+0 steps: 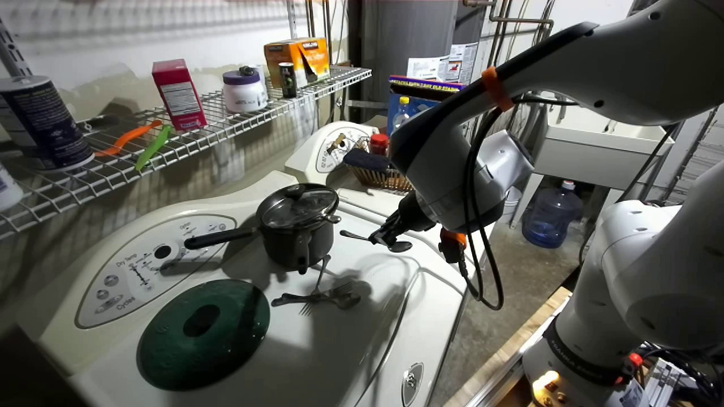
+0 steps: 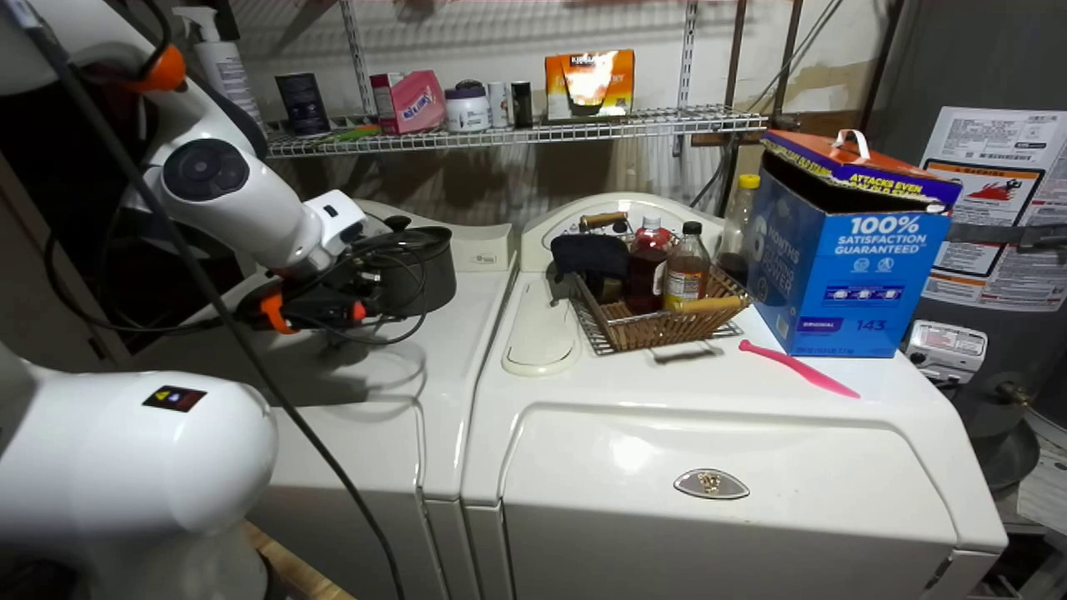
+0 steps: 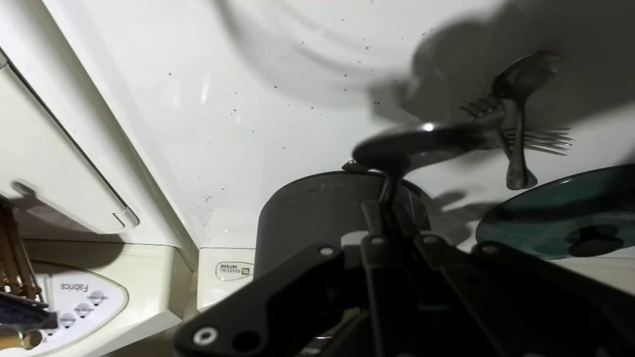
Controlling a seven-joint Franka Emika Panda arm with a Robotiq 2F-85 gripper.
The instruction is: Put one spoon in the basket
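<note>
My gripper (image 1: 379, 236) is shut on the handle of a metal spoon (image 1: 401, 246), held above the white machine top near the dark pot (image 1: 300, 240). In the wrist view the fingertips (image 3: 391, 213) pinch the handle and the spoon's bowl (image 3: 412, 146) sticks out past them. Another spoon (image 3: 528, 74) lies with forks (image 3: 543, 140) on the machine top. The brown basket (image 2: 638, 333) stands on the neighbouring machine, holding bottles and a dark cloth; it also shows in an exterior view (image 1: 393, 181). In the wrist view only its edge (image 3: 11, 258) shows.
A green lid (image 1: 203, 345) lies near the pot, whose black handle (image 1: 220, 237) sticks out. A white wire shelf (image 2: 517, 140) with packages runs along the wall. A blue box (image 2: 842, 283) and a pink utensil (image 2: 800, 369) are beside the basket. A cable hangs from the arm.
</note>
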